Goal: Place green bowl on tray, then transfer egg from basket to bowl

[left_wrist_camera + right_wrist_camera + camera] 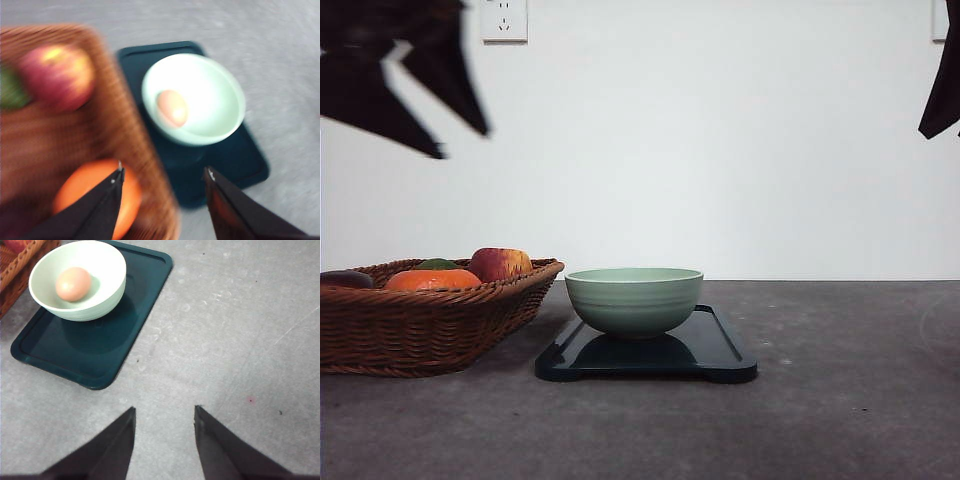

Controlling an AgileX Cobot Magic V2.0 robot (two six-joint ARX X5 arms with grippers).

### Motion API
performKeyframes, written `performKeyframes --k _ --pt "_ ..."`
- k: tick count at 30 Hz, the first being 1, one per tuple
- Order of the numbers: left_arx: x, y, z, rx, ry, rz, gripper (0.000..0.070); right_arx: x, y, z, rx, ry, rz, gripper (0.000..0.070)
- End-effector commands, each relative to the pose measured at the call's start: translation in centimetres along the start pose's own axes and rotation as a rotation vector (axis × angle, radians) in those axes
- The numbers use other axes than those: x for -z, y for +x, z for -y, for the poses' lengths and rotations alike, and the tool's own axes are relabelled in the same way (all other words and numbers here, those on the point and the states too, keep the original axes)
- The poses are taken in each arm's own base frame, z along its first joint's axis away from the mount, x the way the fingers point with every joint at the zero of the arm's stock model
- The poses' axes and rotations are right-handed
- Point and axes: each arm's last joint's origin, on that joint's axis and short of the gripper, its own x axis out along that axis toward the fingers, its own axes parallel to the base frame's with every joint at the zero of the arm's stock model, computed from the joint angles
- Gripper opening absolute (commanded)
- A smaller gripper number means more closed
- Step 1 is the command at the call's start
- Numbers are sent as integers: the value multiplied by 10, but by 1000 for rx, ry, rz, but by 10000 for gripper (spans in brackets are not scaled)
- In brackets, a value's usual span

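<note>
Egg [73, 284] lying inside bowl [80, 281], bowl standing on tray [95, 347] beside basket [420, 320]. Left gripper [164, 177] spread apart, holding nothing. Right gripper [164, 415] likewise parted and empty.

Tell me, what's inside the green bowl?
One egg lies inside the bowl, seen from both wrist views. From the front, the bowl's wall hides it. The bowl stands on the tray.
</note>
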Motion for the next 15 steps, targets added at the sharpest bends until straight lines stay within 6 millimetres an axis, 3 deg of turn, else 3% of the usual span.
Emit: performKeyframes --k 1,7,15 --pt "6 -10 -2 -1 -11 26 321 -2 1 -1 -5 3 6 230" --pt "33 -40 -10 -27 -30 64 321 -2 1 -1 -5 3 6 231" --pt "54 -59 -12 -40 -50 29 316 -1 1 -1 -5 -21 2 231"
